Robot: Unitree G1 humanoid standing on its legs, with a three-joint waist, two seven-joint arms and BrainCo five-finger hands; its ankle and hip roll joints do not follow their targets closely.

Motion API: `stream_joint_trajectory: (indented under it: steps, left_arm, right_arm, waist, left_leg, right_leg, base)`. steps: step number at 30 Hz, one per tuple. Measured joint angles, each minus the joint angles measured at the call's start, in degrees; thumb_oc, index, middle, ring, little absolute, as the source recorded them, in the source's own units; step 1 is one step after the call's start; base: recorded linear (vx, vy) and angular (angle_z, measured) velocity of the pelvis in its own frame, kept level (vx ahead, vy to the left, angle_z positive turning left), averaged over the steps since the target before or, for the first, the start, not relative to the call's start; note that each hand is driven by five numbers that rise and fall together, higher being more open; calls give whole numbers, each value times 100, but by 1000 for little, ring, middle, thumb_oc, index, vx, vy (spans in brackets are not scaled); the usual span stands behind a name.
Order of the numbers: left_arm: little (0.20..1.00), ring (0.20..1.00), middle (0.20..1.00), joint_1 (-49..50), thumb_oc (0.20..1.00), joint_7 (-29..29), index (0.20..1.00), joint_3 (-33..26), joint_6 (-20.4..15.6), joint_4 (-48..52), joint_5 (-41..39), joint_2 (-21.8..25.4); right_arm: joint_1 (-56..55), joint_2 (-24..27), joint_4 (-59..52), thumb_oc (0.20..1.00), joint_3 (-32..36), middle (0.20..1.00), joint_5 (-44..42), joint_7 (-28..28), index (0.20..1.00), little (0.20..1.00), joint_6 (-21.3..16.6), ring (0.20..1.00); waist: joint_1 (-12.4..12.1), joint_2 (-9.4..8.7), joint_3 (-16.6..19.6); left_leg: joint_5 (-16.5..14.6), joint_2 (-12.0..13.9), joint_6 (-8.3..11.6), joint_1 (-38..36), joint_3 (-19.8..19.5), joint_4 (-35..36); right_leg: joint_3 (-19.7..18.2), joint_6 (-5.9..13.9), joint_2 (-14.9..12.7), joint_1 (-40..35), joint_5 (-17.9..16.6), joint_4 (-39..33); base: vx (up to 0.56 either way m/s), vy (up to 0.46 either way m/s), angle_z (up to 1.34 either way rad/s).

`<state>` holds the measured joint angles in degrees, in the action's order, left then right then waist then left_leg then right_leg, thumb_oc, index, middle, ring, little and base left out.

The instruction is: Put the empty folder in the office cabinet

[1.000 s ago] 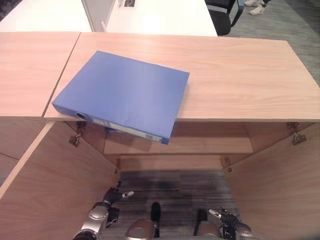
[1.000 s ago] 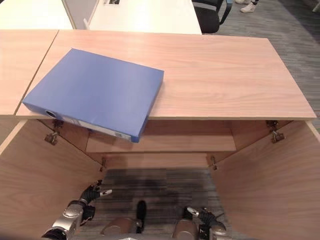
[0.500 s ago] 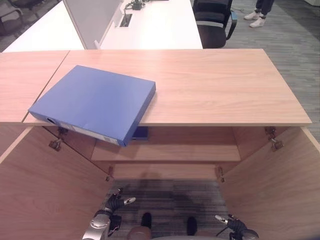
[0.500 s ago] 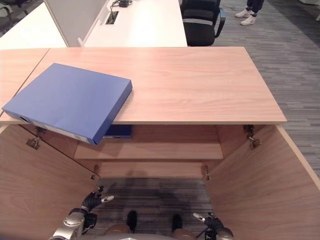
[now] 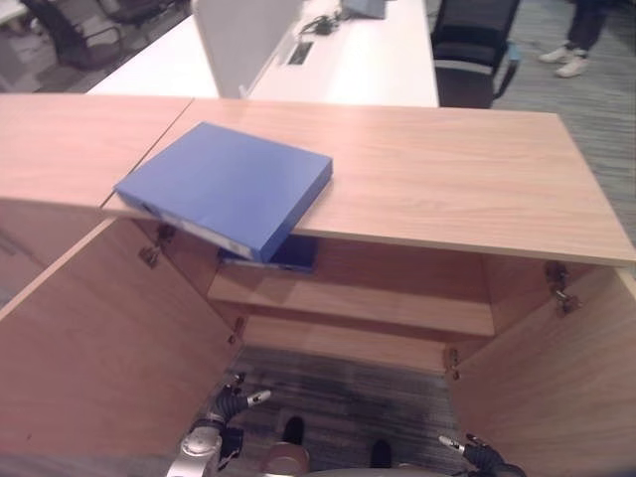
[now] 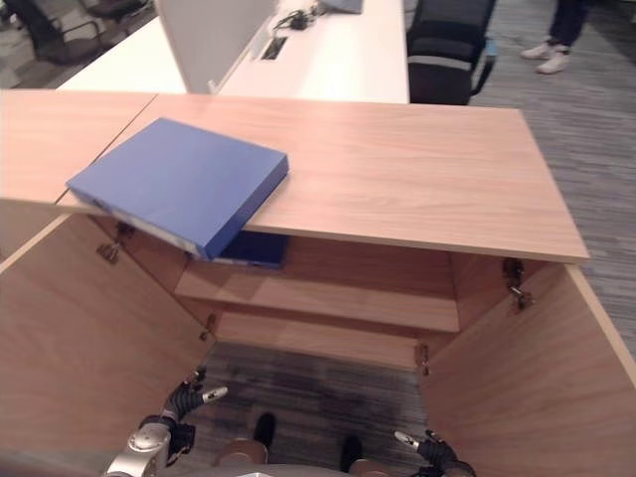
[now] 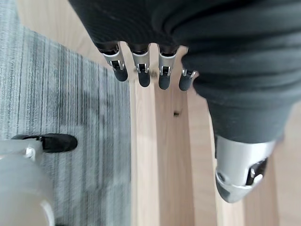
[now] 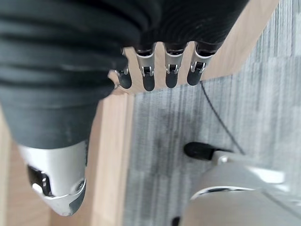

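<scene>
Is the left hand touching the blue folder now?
Apart. In the left eye view, the left hand hangs low by the floor; the blue folder lies on the cabinet top.

Folder (image 5: 231, 185) spine label seemingly illegible

The folder (image 5: 225, 184) lies flat on the cabinet top (image 5: 467, 179), at its left end, one corner jutting past the front edge. Below, both doors stand open, with a second folder (image 5: 285, 255) on the shelf (image 5: 397, 303) inside. Behind the cabinet stands a desk (image 5: 368, 60), a chair (image 5: 472, 55) to its right
</scene>
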<state>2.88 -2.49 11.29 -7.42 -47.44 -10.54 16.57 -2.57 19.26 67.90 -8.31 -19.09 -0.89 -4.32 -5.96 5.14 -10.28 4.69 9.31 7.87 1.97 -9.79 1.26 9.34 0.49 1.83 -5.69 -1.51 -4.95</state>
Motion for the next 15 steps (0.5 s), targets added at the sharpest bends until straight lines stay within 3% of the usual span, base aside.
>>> stream_joint_trajectory:
  steps: [1, 3, 4, 5, 6, 8, 9, 11, 14, 15]
  left_arm:
    - [1000, 1000, 1000, 41, 1000, -32, 1000, 2, 0, 87, 38, 1]
    - [1000, 1000, 1000, 35, 1000, -40, 1000, 3, 6, 314, 86, 45]
    - [1000, 1000, 1000, -66, 1000, -33, 1000, -4, 11, 364, 97, 120]
    - [1000, 1000, 1000, -21, 1000, -26, 1000, -10, 42, 409, 102, 212]
    - [1000, 1000, 1000, 20, 1000, -28, 1000, -7, 44, 477, 105, 185]
    - [1000, 1000, 1000, 8, 1000, -25, 1000, 6, 40, 550, 109, 121]
    - [1000, 1000, 1000, -25, 1000, -29, 1000, -11, 41, 555, 139, 130]
    - [1000, 1000, 1000, -51, 1000, -39, 1000, -64, 37, 624, 213, 209]
    - [1000, 1000, 1000, 89, 1000, -57, 1000, -76, 38, 803, 256, 418]
    - [1000, 1000, 1000, 147, 1000, -65, 1000, -98, 36, 843, 268, 460]
  right_arm:
    - [7, 57, -12, 1000, -1, 1000, -1, 19, 1000, 1000, -3, 1000]
    - [78, 95, -38, 1000, 2, 1000, -1, 93, 1000, 1000, -7, 1000]
    - [147, 42, -43, 1000, 17, 1000, -1, 97, 1000, 1000, -9, 1000]
    - [121, -37, -98, 1000, 139, 1000, -2, 89, 1000, 1000, -19, 1000]
    - [73, 10, -92, 1000, 231, 1000, -2, 94, 1000, 1000, -21, 1000]
    - [37, 109, -66, 1000, 252, 1000, -5, 112, 1000, 1000, 2, 1000]
    - [63, 94, -41, 1000, 365, 1000, -6, 110, 1000, 1000, 4, 1000]
    - [48, -103, -41, 1000, 410, 1000, -6, 89, 1000, 1000, 7, 1000]
    - [-18, -322, -73, 1000, 365, 1000, -6, 81, 1000, 1000, 3, 1000]
    - [-5, -347, -78, 1000, 363, 1000, -5, 83, 1000, 1000, 3, 1000]
  waist:
    - [-15, 17, -4]
    - [4, -54, -45]
    - [22, -407, -229]
    - [126, -637, -232]
    - [295, -604, -199]
    - [389, -295, -55]
    - [382, -229, -27]
    - [354, -342, 31]
    - [214, -532, 186]
    - [200, -519, 205]
  left_leg:
    - [141, -3, 151, 154, 18, -103]
    - [579, -63, 264, 309, 242, 47]
    - [427, -320, 294, 439, 523, -357]
    - [-122, -399, 48, 343, 813, -1025]
    - [-267, -275, 15, 25, 862, -966]
    - [-416, -138, -93, -469, 951, -193]
    - [-432, -147, -134, -640, 973, 148]
    - [-321, -317, -264, -778, 979, 390]
    - [-362, -495, -358, -855, 1023, 388]
    - [-354, -515, -367, -875, 1020, 387]
  right_leg:
    - [52, -94, -17, 117, -5, 80]
    - [226, -216, -116, 317, -42, 147]
    - [437, -337, -445, 298, -250, -22]
    - [477, -304, -695, 218, -234, -27]
    - [535, -127, -690, 106, -108, -3]
    - [568, 23, -595, 160, -108, 68]
    - [554, 109, -596, 150, -165, 27]
    - [526, 287, -740, 87, -252, -41]
    - [444, 379, -908, 45, -261, -40]
    - [444, 377, -925, 50, -277, -40]
  base:
    - [-194, -19, 26]
    - [-128, 7, 42]
    - [-33, 48, 48]
    - [4, 71, 70]
    - [59, 69, 56]
    - [105, 96, 28]
    - [90, 65, 4]
    - [68, 61, 7]
    - [15, 52, -3]
    - [13, 47, -2]
